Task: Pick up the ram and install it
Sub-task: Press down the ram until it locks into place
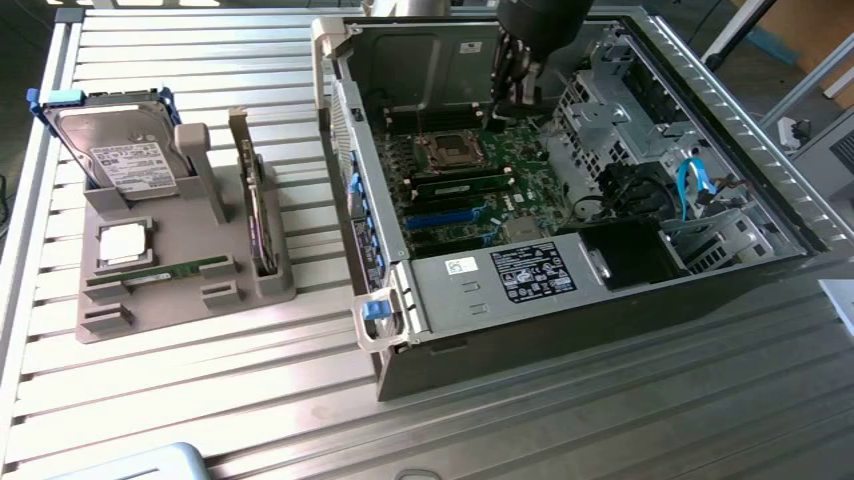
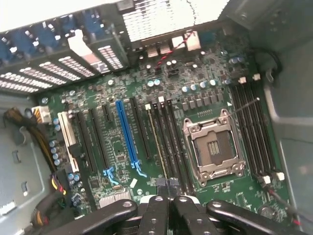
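The pincer point(image 2: 168, 198) is closed narrow above the motherboard point(image 2: 146, 122), at 6 o'clock of a seated ram point(image 2: 157, 142); pressing it down seems the step in hand.

Ribbed, shiny metal table point(image 1: 561, 400), matt grey plastic holder point(image 1: 160, 290), glossy green motherboard point(image 2: 146, 93), black gripper point(image 2: 168, 203) smooth plastic.

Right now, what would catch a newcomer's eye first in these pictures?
The open grey computer case with its green motherboard lies at the exterior view's right, and the black gripper, shut, hangs inside it above the memory slots. At that view's left, a grey holder carries a silver hard drive and a thin green ram stick.
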Robot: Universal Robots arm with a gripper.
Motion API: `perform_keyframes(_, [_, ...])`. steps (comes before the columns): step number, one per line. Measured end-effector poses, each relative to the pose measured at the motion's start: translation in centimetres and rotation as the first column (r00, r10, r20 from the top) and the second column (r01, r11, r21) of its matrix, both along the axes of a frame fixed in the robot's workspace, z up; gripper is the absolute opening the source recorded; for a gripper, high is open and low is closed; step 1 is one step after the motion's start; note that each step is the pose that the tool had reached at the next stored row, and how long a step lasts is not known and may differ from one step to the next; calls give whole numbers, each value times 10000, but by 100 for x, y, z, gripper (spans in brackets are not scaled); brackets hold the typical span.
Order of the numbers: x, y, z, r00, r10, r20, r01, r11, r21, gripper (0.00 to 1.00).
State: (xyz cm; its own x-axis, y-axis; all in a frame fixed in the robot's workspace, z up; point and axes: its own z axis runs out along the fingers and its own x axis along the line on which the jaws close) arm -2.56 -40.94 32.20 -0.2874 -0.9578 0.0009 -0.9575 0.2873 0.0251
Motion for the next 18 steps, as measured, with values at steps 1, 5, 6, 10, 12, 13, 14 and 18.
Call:
perform_keyframes(1, [0, 0, -1, 9998, -191, 0, 191, 9998, 0, 10])
perform_keyframes(5, [0, 0, -5, 9952, -975, -1, 975, 9952, -1, 10])
perform_keyframes(6, [0, 0, -7, 9934, -1149, -1, 1149, 9934, -1, 10])
perform_keyframes(10, [0, 0, -11, 9856, -1692, -1, 1692, 9856, -1, 10])
perform_keyframes(12, [-2, 0, -14, 9802, -1982, -1, 1982, 9802, -1, 10])
perform_keyframes(13, [-2, 0, -15, 9775, -2110, -1, 2110, 9775, -1, 10])
perform_keyframes(14, [-3, 0, -16, 9731, -2306, 0, 2306, 9731, -1, 10])
perform_keyframes(18, [-3, 1, -19, 9436, -3312, 0, 3312, 9436, 0, 10])
